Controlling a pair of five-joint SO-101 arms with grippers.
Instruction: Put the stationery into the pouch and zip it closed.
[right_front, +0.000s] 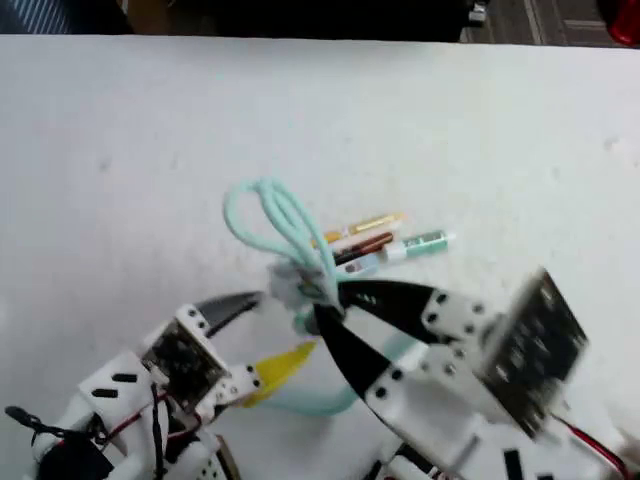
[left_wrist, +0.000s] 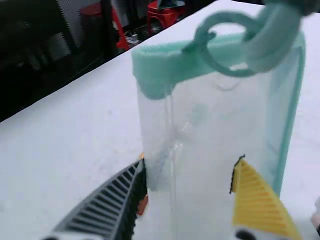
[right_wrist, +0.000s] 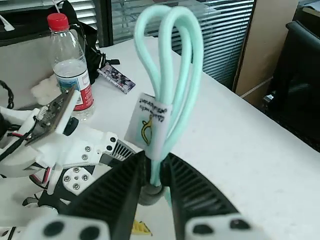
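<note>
High view puts the pens on the counter beyond the cord loop, seemingly outside the pouch (clear floppy film, mint trim). Our right claw pinches that round cord; our left claw straddles the pouch, wide. Loading comes first, we judge, needing the mouth held open.
</note>
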